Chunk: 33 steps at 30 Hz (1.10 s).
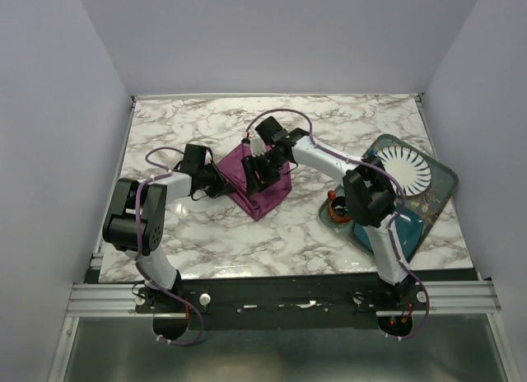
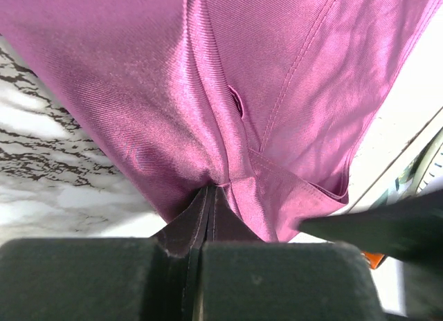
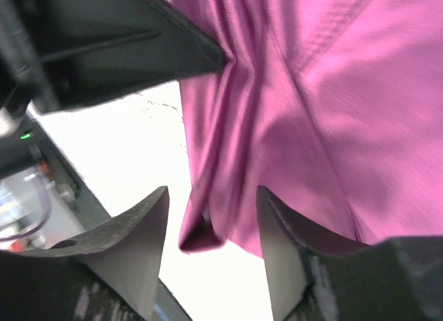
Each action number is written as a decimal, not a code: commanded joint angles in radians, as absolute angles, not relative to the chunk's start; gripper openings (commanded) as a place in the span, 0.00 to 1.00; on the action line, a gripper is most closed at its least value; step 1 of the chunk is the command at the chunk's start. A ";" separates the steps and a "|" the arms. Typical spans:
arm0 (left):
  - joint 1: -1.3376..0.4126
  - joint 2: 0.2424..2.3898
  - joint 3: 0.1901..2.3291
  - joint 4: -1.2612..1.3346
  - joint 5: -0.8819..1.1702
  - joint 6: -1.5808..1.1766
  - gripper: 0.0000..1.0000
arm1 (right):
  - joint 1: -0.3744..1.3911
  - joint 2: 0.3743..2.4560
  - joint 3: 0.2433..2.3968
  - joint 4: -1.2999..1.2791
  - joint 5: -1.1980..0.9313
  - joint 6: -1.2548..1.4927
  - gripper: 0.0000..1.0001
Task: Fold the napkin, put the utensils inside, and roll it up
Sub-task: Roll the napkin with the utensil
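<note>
Pinching the napkin (image 1: 268, 193) at its 9 o'clock edge with the left gripper (image 2: 210, 191), straddling a loose corner with the right gripper (image 3: 211, 194) spread open. Probably best to clamp that corner first, then lift both evenly.

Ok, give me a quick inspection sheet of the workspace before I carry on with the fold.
Surface: marble table, white with grey veining.
Job's things: napkin bunched mid-table between the arms; knife not made out in any view.
Clutter: tray at right with white plate; teal mat and orange-rimmed cup at its near end.
Grippers: left gripper pinched shut on a napkin fold; right gripper open, a napkin corner between its fingers.
Cables: purple cables looped along both arms; no snag visible.
Surroundings: pale walls; metal rail at near edge.
</note>
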<state>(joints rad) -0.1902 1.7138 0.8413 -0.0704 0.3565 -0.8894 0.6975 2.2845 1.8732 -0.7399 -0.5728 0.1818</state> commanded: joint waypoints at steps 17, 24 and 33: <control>-0.190 1.807 0.808 -0.183 0.255 -0.876 0.00 | 0.762 2.178 1.660 -0.515 -0.554 0.219 0.01; -0.187 1.818 0.819 -0.195 0.262 -0.873 0.00 | 0.762 2.189 1.534 -0.494 -0.448 0.190 0.01; -0.186 1.821 0.822 -0.195 0.268 -0.871 0.00 | 0.764 2.096 1.534 -0.532 -0.379 0.160 0.05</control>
